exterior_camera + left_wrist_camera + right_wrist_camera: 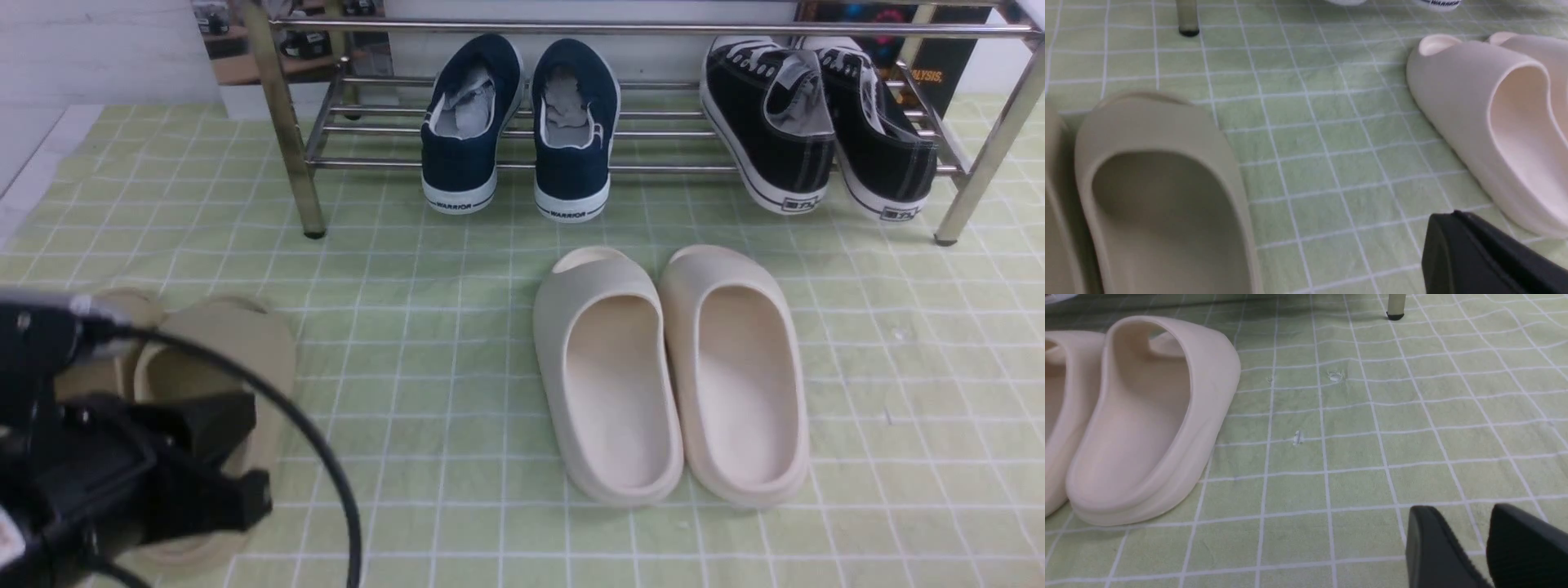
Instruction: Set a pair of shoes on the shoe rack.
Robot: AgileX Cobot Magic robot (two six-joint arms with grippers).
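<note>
A light green cloth [457, 327] with white check lines covers the tabletop. At the far edge stand navy canvas shoes [571, 139] marked WARRIOR, near the middle, and black sneakers [771, 122] toward the far right corner. Behind them is a dark printed board [939, 65].

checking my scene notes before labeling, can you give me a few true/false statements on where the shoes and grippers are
1. The navy shoes sit on the shoe rack. True.
2. The cream slippers are on the rack. False: they lie on the green cloth before it.
3. The right gripper holds a slipper. False: it holds nothing.
4. The tan slippers lie by the left arm. True.
5. The black sneakers lie on the cloth. False: they are on the rack.
</note>
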